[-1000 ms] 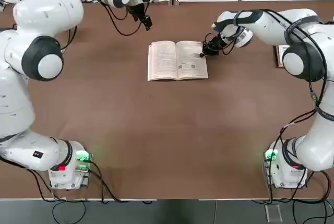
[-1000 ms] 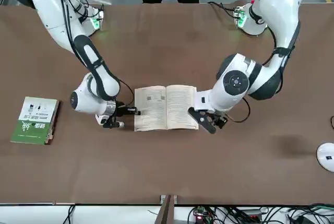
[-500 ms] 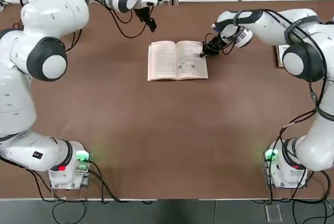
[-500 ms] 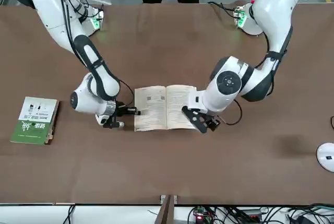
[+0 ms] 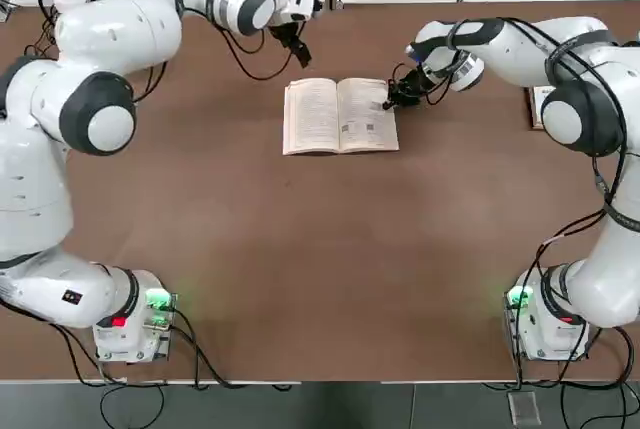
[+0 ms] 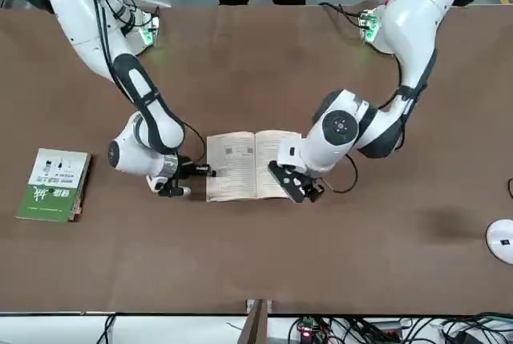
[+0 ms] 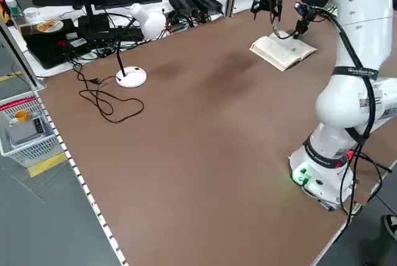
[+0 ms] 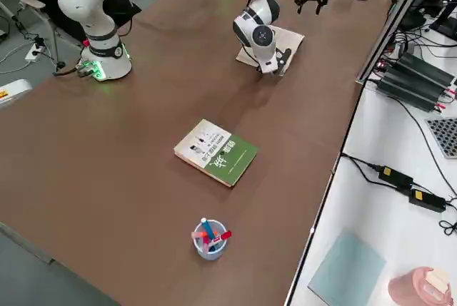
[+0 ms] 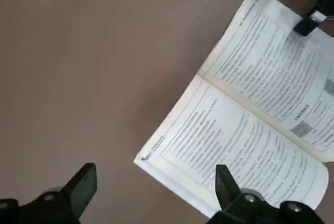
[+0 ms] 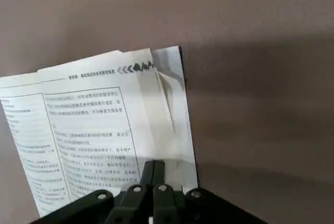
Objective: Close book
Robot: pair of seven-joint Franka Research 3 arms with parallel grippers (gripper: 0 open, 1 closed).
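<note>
The book [image 5: 340, 116] lies open and flat on the brown table, cream printed pages up; it also shows as the book [image 6: 252, 166] in the front view. My right gripper [image 5: 392, 101] is shut, its joined fingertips [image 10: 154, 171] resting at the outer edge of the right-hand page. My left gripper [image 5: 298, 49] hovers by the far corner of the left-hand page. In its wrist view the left gripper [image 9: 154, 182] is open, with nothing between the fingers and the book [image 9: 250, 125] just beyond them.
A green-and-white book [image 6: 54, 185] lies shut toward the robot's right side of the table, and a cup of pens [image 8: 209, 238] stands farther that way. A white desk lamp [image 7: 133, 77] and its cable sit at the robot's left. A person stands behind the robot's side.
The left gripper has swung in toward the book's far left corner, drawing closer over both steps. The right gripper and the book have not moved.
</note>
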